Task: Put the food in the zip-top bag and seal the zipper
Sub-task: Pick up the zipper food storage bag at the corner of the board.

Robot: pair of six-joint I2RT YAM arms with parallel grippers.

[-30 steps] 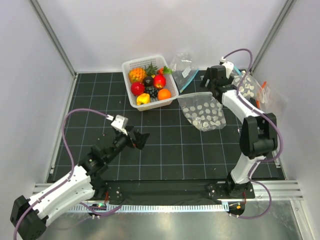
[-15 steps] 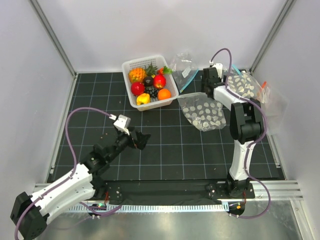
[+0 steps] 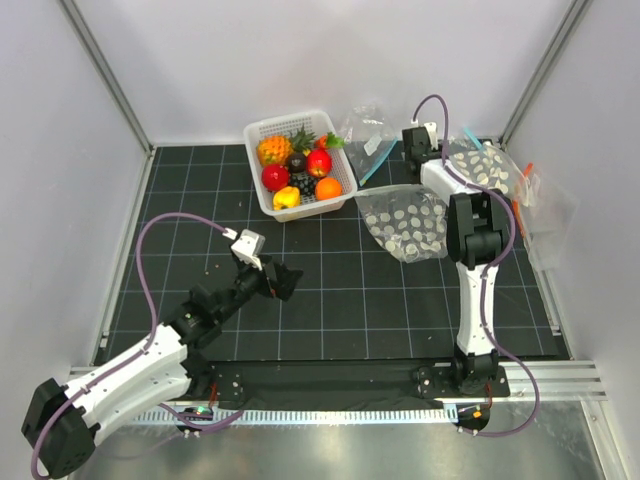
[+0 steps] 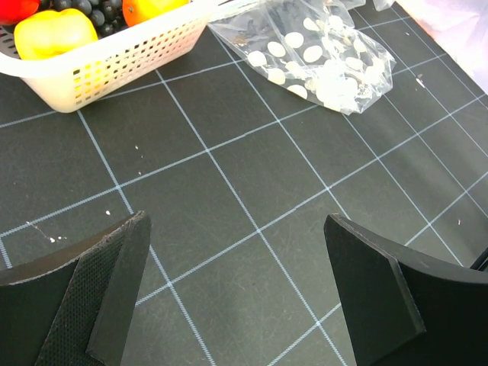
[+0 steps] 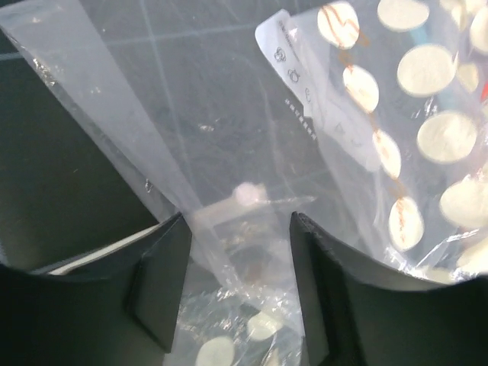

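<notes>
The right arm has come down lower, so the right tool [image 3: 412, 140] now sits over the heap of bags behind the dotted bag [image 3: 405, 225]. The left arm has barely shifted. Its left tool [image 3: 283, 278] hangs released, jaws spread wide above bare grid.

In the right wrist view the fingers stand apart with a ridge of clear film rising between them, not yet pinched. We take this film for the zip-top bag [image 3: 365, 130], though the folds overlap a dotted bag there and we cannot be certain. The teal zipper [image 3: 377, 162] lies just beside the white basket [image 3: 259, 170], near the tool.

The food is all in that basket: two red apples [image 3: 275, 177], an orange [image 3: 328, 188] and a yellow piece [image 3: 287, 197]. Nothing is bagged yet.

We judge the step to be fetching the bag. Next, the right tool needs to clench on that single ridge only, then draw the bag out to open ground. There the left tool can help spread its mouth.
</notes>
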